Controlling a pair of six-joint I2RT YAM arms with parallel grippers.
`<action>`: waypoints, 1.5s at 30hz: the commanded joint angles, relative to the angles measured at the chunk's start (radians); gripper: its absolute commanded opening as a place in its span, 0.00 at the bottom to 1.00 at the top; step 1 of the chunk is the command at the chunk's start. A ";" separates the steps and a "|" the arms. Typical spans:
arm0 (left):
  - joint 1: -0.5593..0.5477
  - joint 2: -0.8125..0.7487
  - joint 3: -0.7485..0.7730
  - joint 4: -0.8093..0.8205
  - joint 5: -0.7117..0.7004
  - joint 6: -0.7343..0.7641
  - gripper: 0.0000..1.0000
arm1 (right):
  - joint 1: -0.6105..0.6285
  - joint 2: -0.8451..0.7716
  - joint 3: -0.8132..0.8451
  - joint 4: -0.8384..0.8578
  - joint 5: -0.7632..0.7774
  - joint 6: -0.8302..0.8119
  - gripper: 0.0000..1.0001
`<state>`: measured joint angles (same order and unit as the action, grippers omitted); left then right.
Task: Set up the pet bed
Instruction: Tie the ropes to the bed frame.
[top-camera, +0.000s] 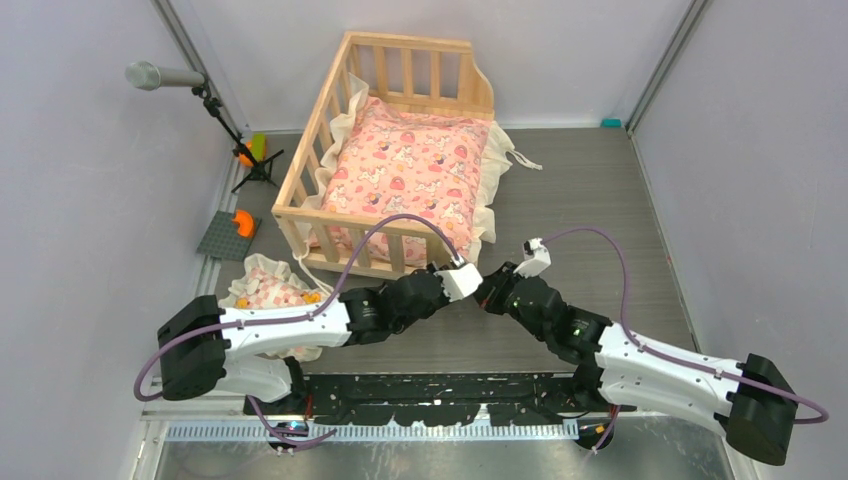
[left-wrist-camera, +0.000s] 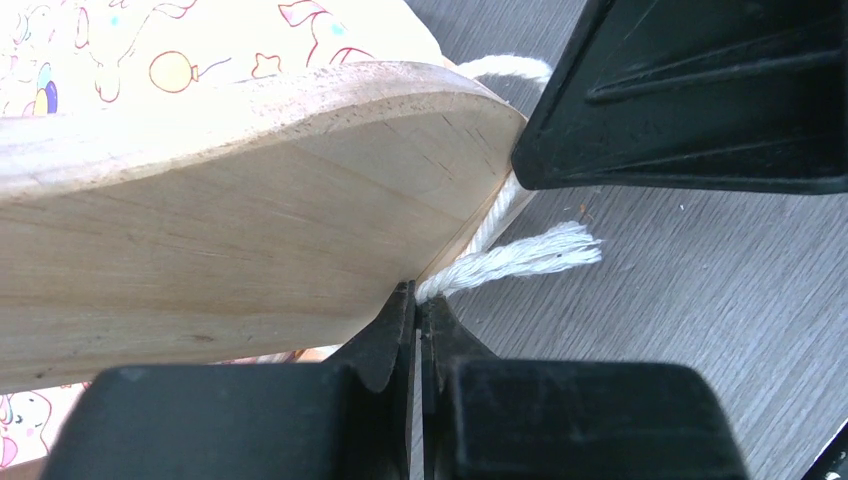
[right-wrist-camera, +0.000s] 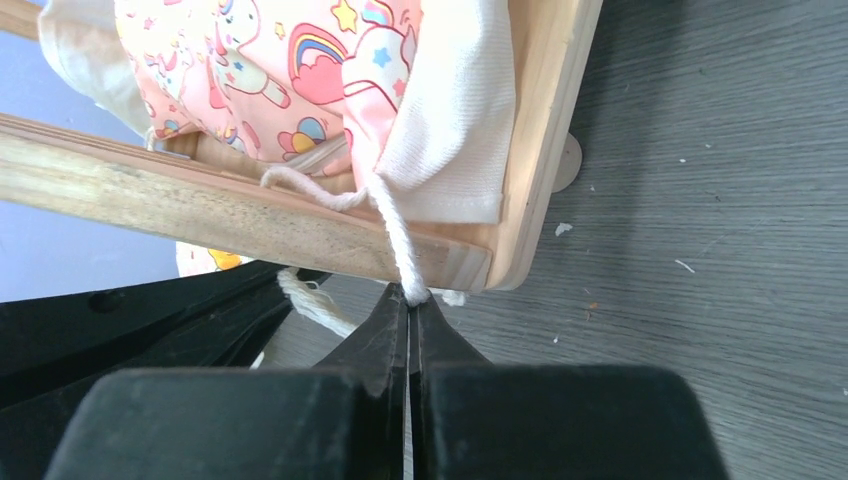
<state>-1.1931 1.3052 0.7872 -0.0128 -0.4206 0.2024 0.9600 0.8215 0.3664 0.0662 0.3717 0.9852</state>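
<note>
The pet bed (top-camera: 345, 120), a pale wooden crib with slatted sides, stands at the back middle of the table. A pink printed cushion (top-camera: 410, 170) with cream frills lies inside it. Both grippers meet at the bed's near right corner. My left gripper (left-wrist-camera: 418, 295) is shut on a frayed white cord (left-wrist-camera: 520, 255) just below the bed's curved wooden edge (left-wrist-camera: 220, 220). My right gripper (right-wrist-camera: 410, 297) is shut on another white cord (right-wrist-camera: 395, 235), which runs from the cushion's corner (right-wrist-camera: 440, 120) over the bed rail (right-wrist-camera: 200, 215). In the top view, the left gripper (top-camera: 474, 276) and right gripper (top-camera: 487, 284) nearly touch.
A small frilled pillow (top-camera: 265, 290) lies on the table partly under my left arm. A microphone stand (top-camera: 165, 76), an orange and green object (top-camera: 250, 150) and a grey baseplate (top-camera: 222, 240) sit at the far left. More cushion ties (top-camera: 520, 155) trail right of the bed.
</note>
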 joint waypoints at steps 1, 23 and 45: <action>-0.001 -0.005 0.035 0.016 -0.065 -0.060 0.00 | -0.007 -0.058 -0.002 0.011 0.042 -0.026 0.00; -0.007 -0.027 0.065 -0.032 -0.142 -0.211 0.00 | -0.007 -0.039 -0.020 0.001 -0.066 -0.070 0.00; -0.023 0.047 0.133 -0.100 -0.188 -0.268 0.00 | -0.008 -0.096 -0.047 0.043 -0.234 -0.102 0.00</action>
<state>-1.2182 1.3396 0.8711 -0.1337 -0.5587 -0.0471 0.9516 0.7433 0.3172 0.0551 0.1867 0.8993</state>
